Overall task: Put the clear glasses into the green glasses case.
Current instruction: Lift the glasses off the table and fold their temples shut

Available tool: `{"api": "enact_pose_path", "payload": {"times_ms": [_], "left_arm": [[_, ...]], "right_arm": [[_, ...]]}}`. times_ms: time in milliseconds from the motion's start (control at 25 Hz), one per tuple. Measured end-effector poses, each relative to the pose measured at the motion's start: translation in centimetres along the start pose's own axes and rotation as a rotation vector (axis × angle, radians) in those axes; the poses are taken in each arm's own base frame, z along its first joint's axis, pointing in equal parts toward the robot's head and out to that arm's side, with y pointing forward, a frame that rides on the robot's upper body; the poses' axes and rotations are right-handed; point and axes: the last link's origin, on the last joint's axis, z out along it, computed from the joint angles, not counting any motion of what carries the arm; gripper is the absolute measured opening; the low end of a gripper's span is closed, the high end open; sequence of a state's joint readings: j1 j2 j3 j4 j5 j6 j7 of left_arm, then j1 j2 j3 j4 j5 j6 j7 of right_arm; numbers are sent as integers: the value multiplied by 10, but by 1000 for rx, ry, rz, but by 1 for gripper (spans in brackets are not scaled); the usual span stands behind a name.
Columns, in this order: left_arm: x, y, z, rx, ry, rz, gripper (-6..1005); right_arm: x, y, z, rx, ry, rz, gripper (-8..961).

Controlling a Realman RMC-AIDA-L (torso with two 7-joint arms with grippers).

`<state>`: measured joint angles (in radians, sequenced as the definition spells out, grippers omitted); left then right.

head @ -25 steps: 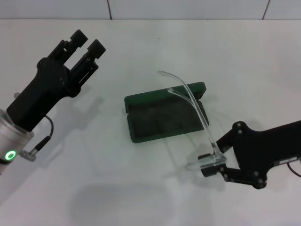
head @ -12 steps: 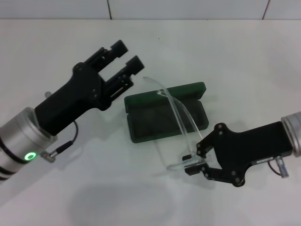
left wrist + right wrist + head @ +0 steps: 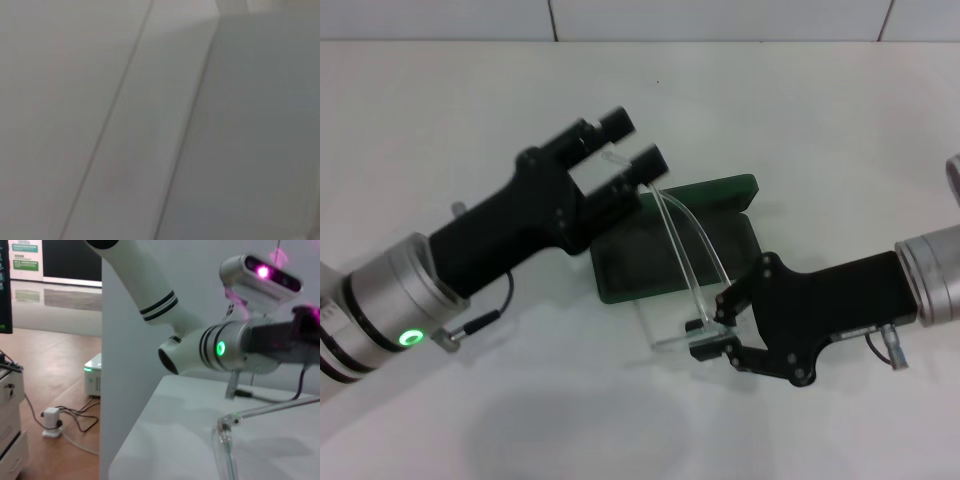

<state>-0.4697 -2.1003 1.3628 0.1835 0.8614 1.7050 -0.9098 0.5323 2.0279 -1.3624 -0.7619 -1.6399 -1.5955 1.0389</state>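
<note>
Head view: the right gripper (image 3: 712, 335) pinches the front of the glasses (image 3: 688, 262) and has carried them leftward, and their arms still rise over the open case (image 3: 620, 280) on the table (image 3: 800, 120). The left gripper (image 3: 626, 160), fingers spread, has swung in fast and now brackets the tip of one arm (a likely two-handed fold or steadying).

Left wrist view: only blank surfaces.

Right wrist view: a glasses hinge (image 3: 224, 432) close up, the left forearm (image 3: 220, 347) beyond.

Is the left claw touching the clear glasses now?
Cannot tell. In the head view the left claw sits around an arm tip of the clear glasses, but no contact or gap shows plainly.
</note>
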Motion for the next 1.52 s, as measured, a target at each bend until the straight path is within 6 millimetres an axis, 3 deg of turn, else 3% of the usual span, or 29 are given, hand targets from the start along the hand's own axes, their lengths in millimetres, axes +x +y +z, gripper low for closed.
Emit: {"api": "enact_pose_path", "payload": {"times_ms": [400, 920, 1520], "left_arm": [[-21, -2, 8, -9, -154, -13, 668], [-31, 2, 5, -40, -234, -14, 668], [-20, -2, -8, 47, -118, 21, 668]], "right_arm": [[-3, 0, -1, 20, -36, -70, 120], [-7, 1, -1, 49, -74, -154, 120], [-1, 8, -4, 50, -73, -145, 119]]}}
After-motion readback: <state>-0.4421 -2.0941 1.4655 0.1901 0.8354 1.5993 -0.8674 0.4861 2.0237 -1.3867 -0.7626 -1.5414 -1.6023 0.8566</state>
